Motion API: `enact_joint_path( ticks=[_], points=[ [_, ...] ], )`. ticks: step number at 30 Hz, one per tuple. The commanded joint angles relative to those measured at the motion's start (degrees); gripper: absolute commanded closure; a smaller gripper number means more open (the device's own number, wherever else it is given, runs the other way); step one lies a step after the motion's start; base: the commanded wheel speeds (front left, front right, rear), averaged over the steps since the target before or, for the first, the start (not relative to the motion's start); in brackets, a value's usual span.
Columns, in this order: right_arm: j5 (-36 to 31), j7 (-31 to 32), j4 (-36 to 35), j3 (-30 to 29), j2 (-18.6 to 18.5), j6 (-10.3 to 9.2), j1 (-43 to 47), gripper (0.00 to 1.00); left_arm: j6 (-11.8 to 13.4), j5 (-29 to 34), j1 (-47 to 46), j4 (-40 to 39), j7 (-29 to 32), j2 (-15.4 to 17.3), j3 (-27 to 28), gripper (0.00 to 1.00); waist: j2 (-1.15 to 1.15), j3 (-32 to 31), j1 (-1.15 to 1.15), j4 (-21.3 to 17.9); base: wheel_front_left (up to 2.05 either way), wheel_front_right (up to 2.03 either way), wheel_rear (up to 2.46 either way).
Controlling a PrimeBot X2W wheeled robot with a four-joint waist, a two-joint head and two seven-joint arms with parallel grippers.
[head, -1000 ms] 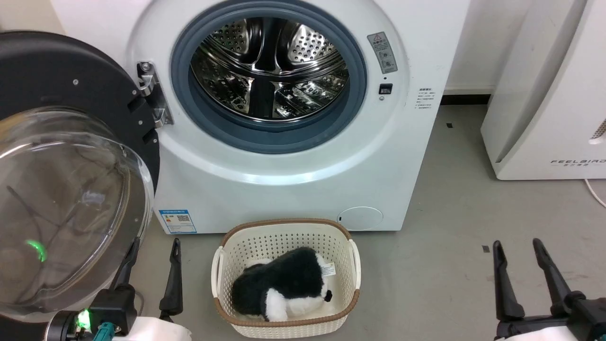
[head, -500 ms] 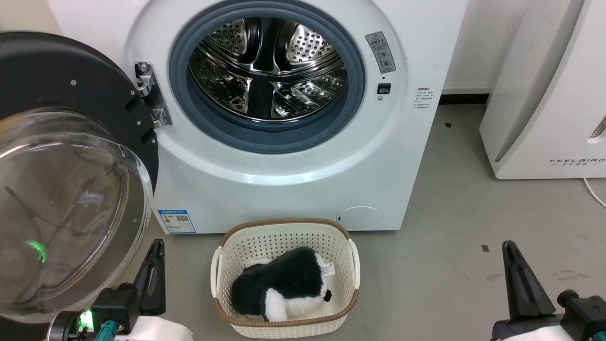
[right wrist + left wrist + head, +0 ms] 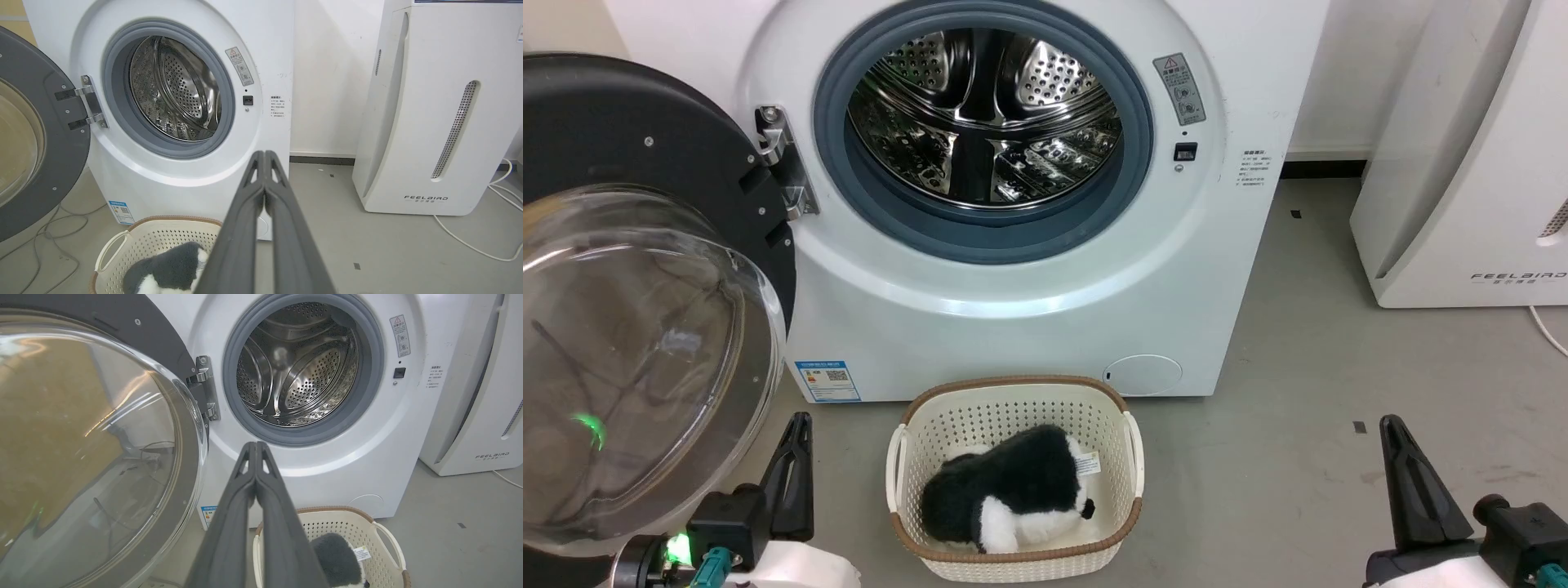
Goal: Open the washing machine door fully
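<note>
Hanging wide open from the left edge of the machine's front, the washing machine door (image 3: 629, 114) looked as good as done.
The left gripper (image 3: 799, 420) sat low beside the door's bottom rim. The right gripper (image 3: 1388, 423) was well apart over the grey floor (image 3: 1298, 327). Each had its two dark fingers pressed together, holding nothing. Any last push would best go on the black ring, far from the metal hinge (image 3: 784, 163), slow and flat. It should never land on the clear domed glass bowl (image 3: 645, 351), which was smooth, curved and likely to shed a fingertip. The perforated steel drum (image 3: 988, 114) shone inside its grey rubber seal (image 3: 832, 139). A pierced plastic basket (image 3: 1013, 385) held a furry plush toy (image 3: 1013, 490).
</note>
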Motion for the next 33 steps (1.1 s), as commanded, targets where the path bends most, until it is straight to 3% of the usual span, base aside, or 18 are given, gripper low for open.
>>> enact_joint_path(
  ticks=[1,33],
  points=[
    [-0.45,0.27,0.05,0.12,0.03,0.01,-0.72,1.00,0.29,0.11,-0.22,-0.39,0.31,-0.03,-0.20,1.00,0.00,0.01,0.00,0.01,0.00,0.00,0.00],
    [-1.75,4.03,0.24,1.27,0.07,0.02,-2.12,1.00,1.35,0.24,-0.51,-1.84,4.12,-0.55,-1.40,1.00,0.00,0.27,0.00,0.15,0.00,0.00,0.00]
  ],
)
